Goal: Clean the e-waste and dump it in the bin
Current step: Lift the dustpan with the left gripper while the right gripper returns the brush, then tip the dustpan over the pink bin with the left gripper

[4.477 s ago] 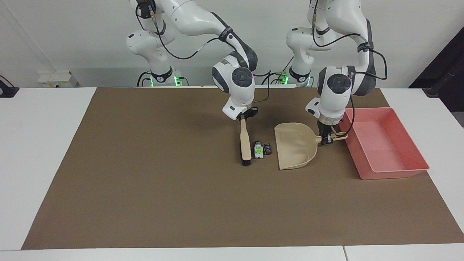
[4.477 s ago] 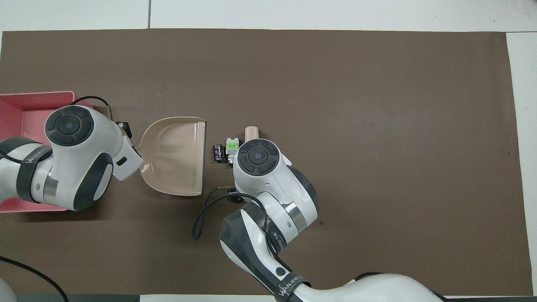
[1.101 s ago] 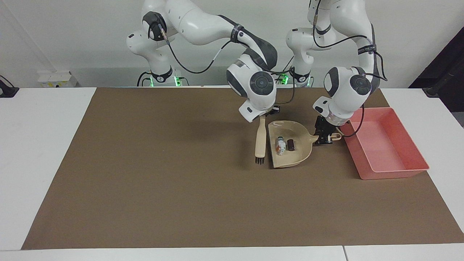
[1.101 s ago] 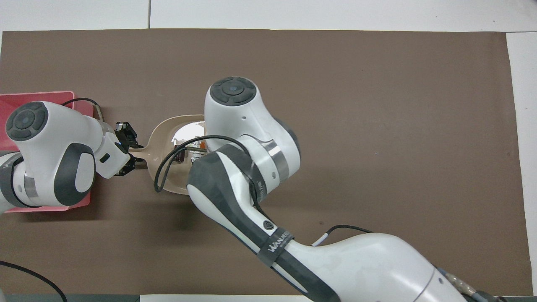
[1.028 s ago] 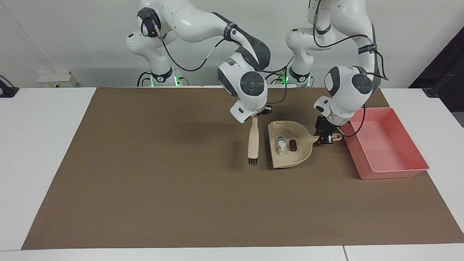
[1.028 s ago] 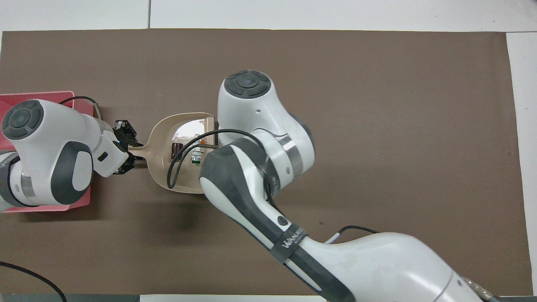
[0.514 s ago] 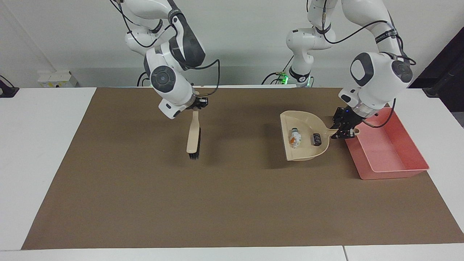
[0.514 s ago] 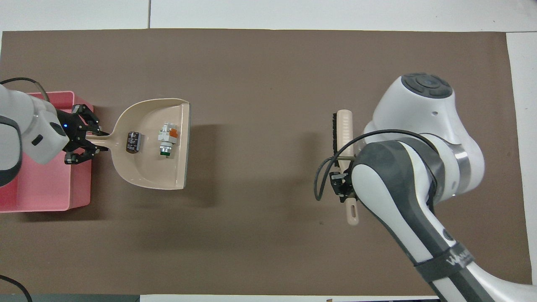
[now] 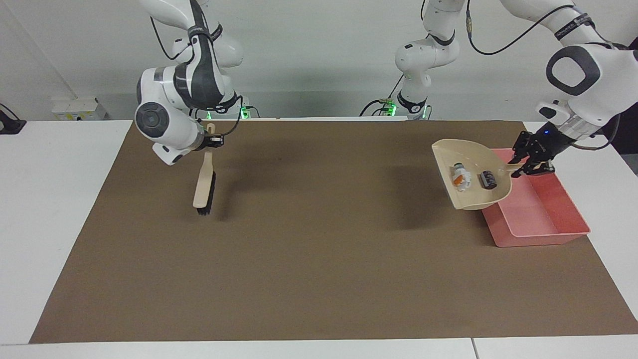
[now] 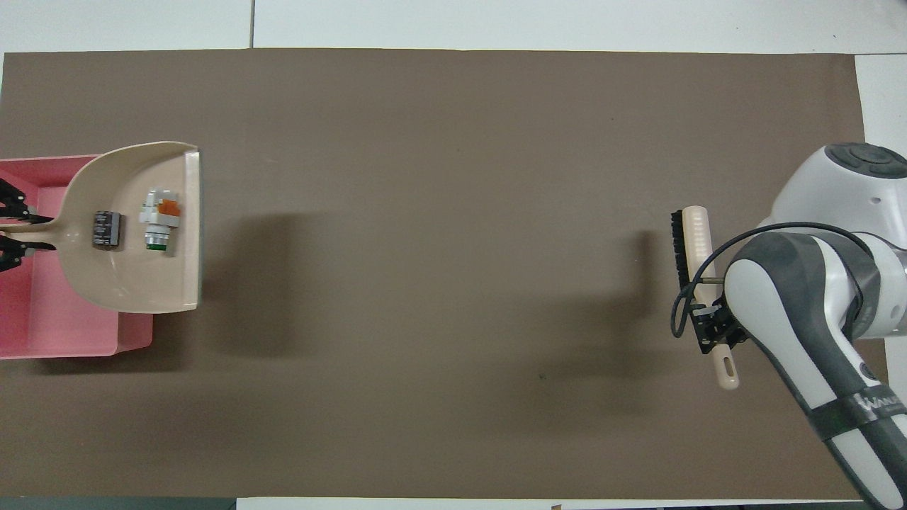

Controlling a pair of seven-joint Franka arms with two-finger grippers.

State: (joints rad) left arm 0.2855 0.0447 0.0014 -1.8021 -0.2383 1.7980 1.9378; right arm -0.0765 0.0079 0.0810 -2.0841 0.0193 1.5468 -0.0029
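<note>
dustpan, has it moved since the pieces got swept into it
Yes. The dustpan has been lifted off the mat and carried toward the left arm's end; it now overlaps the pink bin, held by the left tool.

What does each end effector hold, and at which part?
Left end effector: the dustpan, by its handle. Right end effector: the brush, by its handle.
</note>
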